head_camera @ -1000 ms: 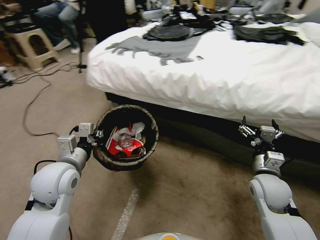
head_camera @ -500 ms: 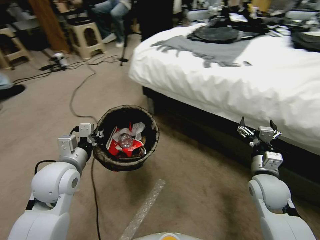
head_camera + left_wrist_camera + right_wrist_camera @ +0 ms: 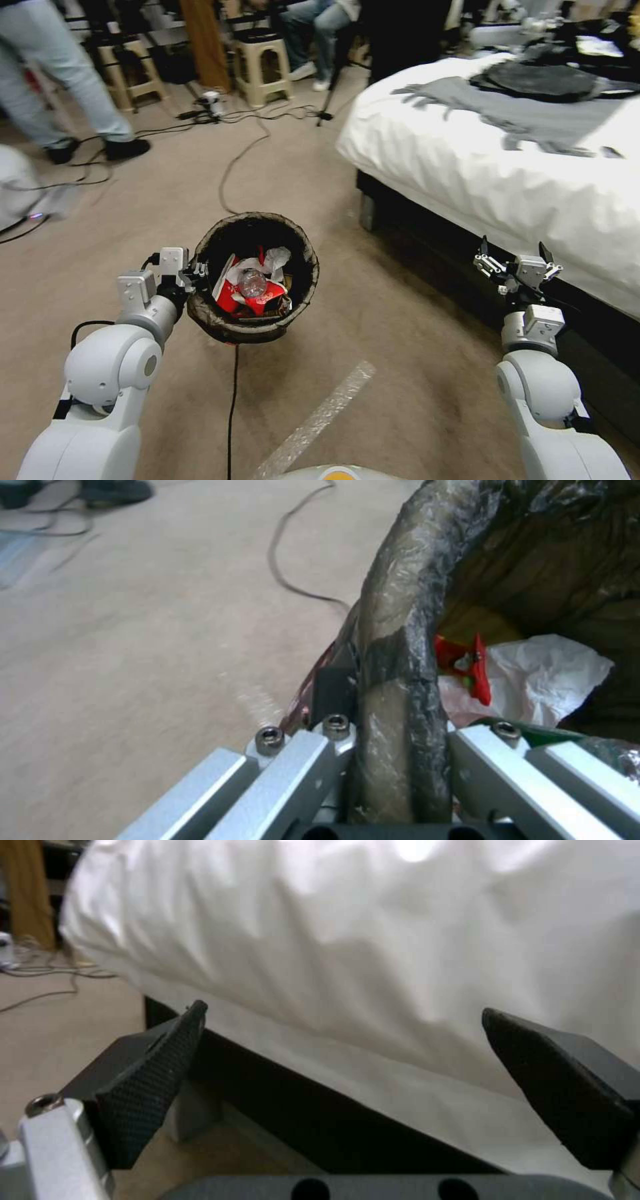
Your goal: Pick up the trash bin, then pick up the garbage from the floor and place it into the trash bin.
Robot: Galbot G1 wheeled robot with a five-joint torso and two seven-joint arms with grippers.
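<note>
While our left claw [image 3: 193, 272] clamps the rim of the round, dark-lined trash bin [image 3: 252, 277] of red-and-white garbage [image 3: 250, 288] at centre-left, our right claw [image 3: 515, 256] hangs wide open, empty, beside the white bed [image 3: 507, 180].

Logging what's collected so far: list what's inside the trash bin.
Inside the trash bin, held by the left gripper: red-and-white wrappers, white tissue, a clear bottle. Anything beneath them is covered.

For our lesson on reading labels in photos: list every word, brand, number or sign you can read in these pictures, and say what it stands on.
Readable text: none.
Red-and-white crumpled wrappers in the small round bin with the dark bag liner, held at its rim by the left pincer: print too crumpled and blurred to read.
Orange mark on the robot's base: cut off, unreadable.
</note>
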